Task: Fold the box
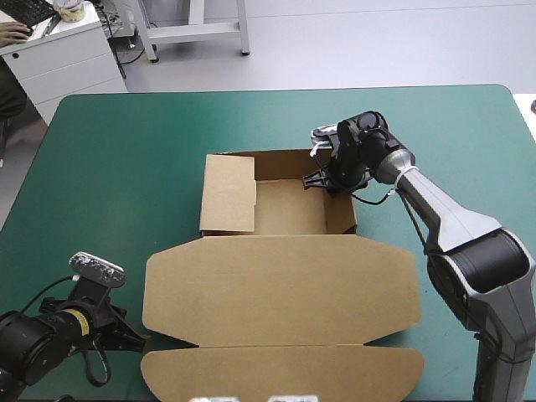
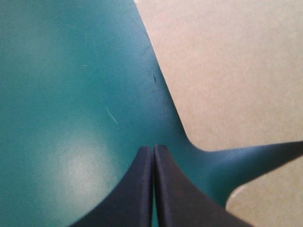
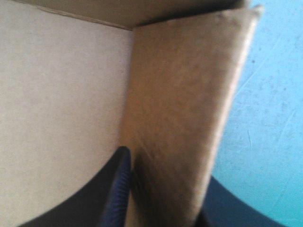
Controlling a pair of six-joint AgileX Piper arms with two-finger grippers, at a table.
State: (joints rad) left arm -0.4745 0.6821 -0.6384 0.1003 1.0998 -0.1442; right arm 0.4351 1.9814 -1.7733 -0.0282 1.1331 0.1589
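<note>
Looking down from the high view, you have the teal-green tabletop (image 1: 126,167) filling most of the scene, with the brown box (image 1: 285,285) at its middle. The box sits as an open tray toward the far half. Its lid (image 1: 280,280) lies flat on the tabletop on the near side, and the tuck flap (image 1: 280,373) reaches almost to the near edge. On the tray's left, a panel (image 1: 228,194) is folded in over part of the floor, while the right wall (image 1: 341,209) stands raised.

Your right claw (image 1: 322,179) is at the tray's far right corner. The wrist view shows one black finger (image 3: 118,189) inside the tray and the other (image 3: 227,208) outside, closing on the wall (image 3: 180,94) between them.

Your left claw (image 1: 134,339) sits low near the tabletop's near left corner, just beside the lid's left edge. Its fingers (image 2: 142,189) are pressed together into one pointed arch, gripping nothing. They point at the bare cover (image 2: 71,94), just short of the notch between the lid and the tuck flap.
</note>
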